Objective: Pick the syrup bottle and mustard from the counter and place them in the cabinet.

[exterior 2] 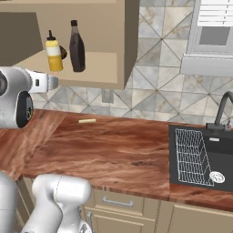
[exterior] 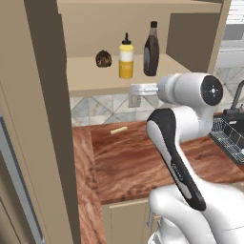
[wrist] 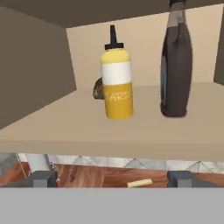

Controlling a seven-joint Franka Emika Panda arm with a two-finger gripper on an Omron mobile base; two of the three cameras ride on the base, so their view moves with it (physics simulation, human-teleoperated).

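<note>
Hand view: I see the mustard (wrist: 117, 83) and the syrup bottle (wrist: 176, 61) both upright on the cabinet (wrist: 131, 131) shelf board, mustard to the left, syrup to the right, side by side with a gap between them. A dark brown lumpy item (wrist: 98, 89) sits behind the mustard, partly hidden; I can't tell what it is. The gripper (wrist: 113, 178) is spread wide and holds nothing, both fingertips (wrist: 43, 178) below the shelf's front edge, clear of the bottles.

Left base view: the gripper (exterior: 136, 88) sits just in front of the shelf edge, under the mustard (exterior: 126, 56). The counter (exterior: 133, 157) carries a small pale stick (exterior: 119, 129) near the backsplash.

Right base view: a black sink (exterior 2: 218, 154) with a wire rack (exterior 2: 193, 157) sits at the counter's right end, black faucet (exterior 2: 222, 111) behind it.
</note>
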